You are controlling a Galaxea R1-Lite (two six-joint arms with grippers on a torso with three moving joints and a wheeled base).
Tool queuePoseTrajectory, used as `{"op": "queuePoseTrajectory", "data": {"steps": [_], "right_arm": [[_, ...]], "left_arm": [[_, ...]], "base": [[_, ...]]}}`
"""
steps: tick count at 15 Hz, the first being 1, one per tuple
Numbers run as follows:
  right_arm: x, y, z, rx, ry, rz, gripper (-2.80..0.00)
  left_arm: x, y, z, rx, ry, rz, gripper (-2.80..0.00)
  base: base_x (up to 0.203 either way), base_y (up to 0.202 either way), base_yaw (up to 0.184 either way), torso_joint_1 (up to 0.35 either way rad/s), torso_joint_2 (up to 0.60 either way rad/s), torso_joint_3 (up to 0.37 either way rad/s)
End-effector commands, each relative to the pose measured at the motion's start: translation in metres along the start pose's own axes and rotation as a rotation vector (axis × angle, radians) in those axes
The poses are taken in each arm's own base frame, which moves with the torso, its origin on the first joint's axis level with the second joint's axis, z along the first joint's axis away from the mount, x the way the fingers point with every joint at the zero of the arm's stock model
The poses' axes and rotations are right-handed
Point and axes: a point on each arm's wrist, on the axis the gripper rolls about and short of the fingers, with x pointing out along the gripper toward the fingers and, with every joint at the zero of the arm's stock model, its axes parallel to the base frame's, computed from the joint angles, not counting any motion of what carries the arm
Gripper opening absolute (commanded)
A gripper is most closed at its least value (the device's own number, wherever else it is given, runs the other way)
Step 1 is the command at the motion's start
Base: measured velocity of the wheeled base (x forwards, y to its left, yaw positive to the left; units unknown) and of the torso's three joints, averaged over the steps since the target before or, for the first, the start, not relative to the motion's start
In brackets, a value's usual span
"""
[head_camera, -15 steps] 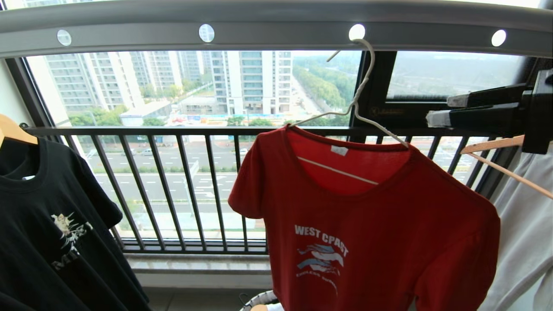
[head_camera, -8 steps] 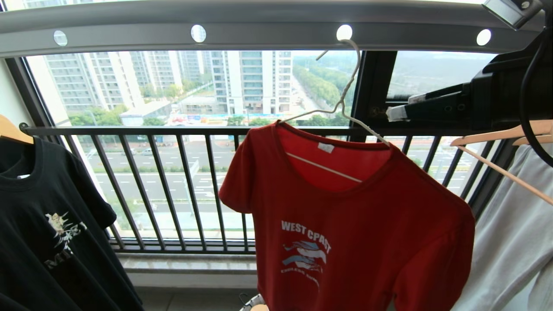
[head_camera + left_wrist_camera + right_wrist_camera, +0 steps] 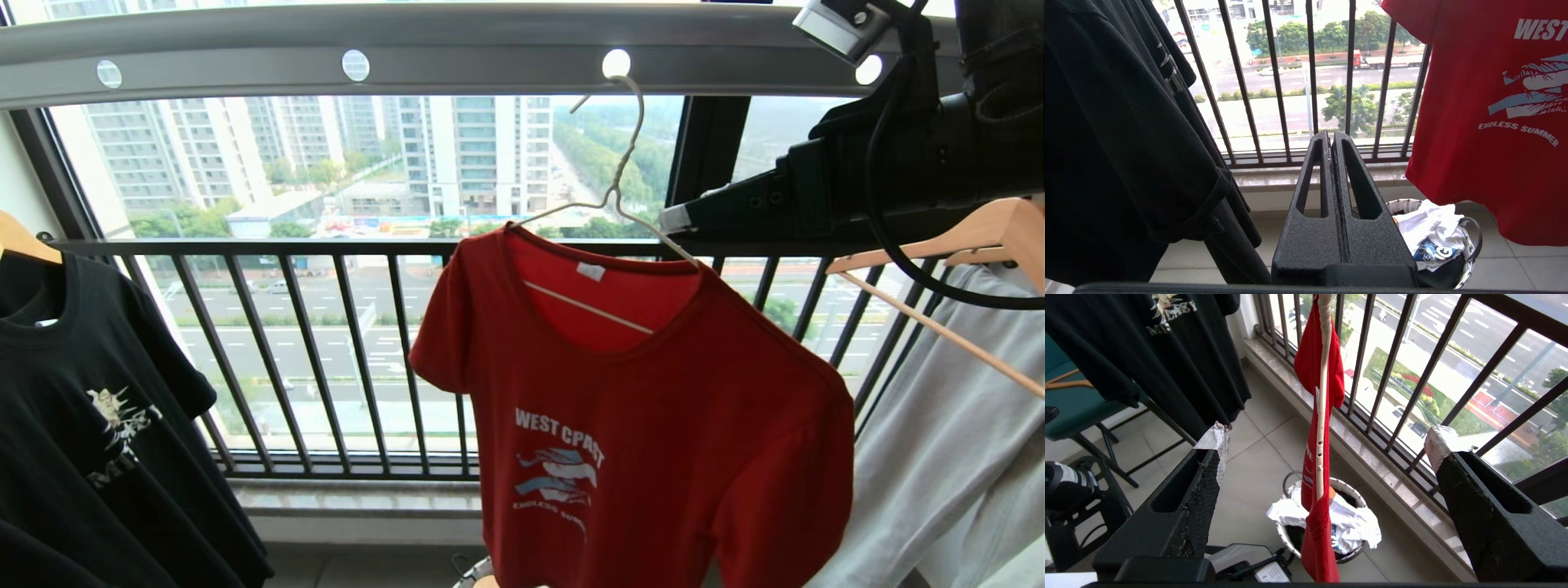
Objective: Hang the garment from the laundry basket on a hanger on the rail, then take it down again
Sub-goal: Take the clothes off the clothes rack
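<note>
Shirt (image 3: 653, 425) hangs on the wire hanger (image 3: 614, 200), whose hook sits in a hole of the rail (image 3: 457, 61).

Head view: the right tool (image 3: 673, 219) is level with the hanger's shoulder and just beside it, not touching; only one pale fingertip (image 3: 671, 218) shows at the end of the dark arm. Since a second ago the whole scene has slid leftward in this view and the arm fills more of the upper corner, so the wrist has swung across. A black shirt (image 3: 90, 425) hangs well away on the far side; a pale shirt on a wooden hanger (image 3: 939, 327) hangs under the right arm. The left tool is not in this view.

Left wrist view: the left tool (image 3: 1331, 141) is clenched on nothing, fingers pressed together, parked low. The shirt's hem hangs ahead and to one side; the basket (image 3: 1472, 228) stands on the floor below it, holding white laundry.

Right wrist view: the right tool (image 3: 1327, 445) is released, jaws spread wide, wider than a second ago. The shirt and hanger appear edge-on, centred between the taped fingertips (image 3: 1216, 437) but beyond them. The basket lies directly below.

Judgement: hanging is done; the spread jaws lined up on the hanger suggest the approach to take it down. Only this view confirms alignment and jaw state; only the head view shows the hook seated.
</note>
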Motion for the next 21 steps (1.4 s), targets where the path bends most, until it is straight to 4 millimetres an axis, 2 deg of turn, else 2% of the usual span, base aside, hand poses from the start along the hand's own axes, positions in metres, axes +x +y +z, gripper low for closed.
{"op": "queuePoseTrajectory", "data": {"steps": [1, 9, 19, 20, 21], "right_arm": [[0.023, -0.008, -0.001, 0.005, 0.02, 0.019, 0.0], [0.057, 0.002, 0.005, -0.039, -0.015, 0.057, 0.0], [0.09, -0.013, -0.002, -0.008, -0.045, 0.0, 0.0], [0.092, -0.014, -0.003, -0.007, -0.043, -0.003, -2.8], [0.092, -0.014, -0.003, -0.008, -0.046, -0.003, -2.8]], "left_arm": [[0.0, 0.0, 0.0, 0.0, 0.0, 0.0, -2.8], [0.0, 0.0, 0.0, 0.0, 0.0, 0.0, -2.8], [0.0, 0.0, 0.0, 0.0, 0.0, 0.0, -2.8], [0.0, 0.0, 0.0, 0.0, 0.0, 0.0, -2.8], [0.0, 0.0, 0.0, 0.0, 0.0, 0.0, -2.8]], "base": [[0.0, 0.0, 0.0, 0.0, 0.0, 0.0], [0.0, 0.0, 0.0, 0.0, 0.0, 0.0], [0.0, 0.0, 0.0, 0.0, 0.0, 0.0], [0.0, 0.0, 0.0, 0.0, 0.0, 0.0], [0.0, 0.0, 0.0, 0.0, 0.0, 0.0]]}}
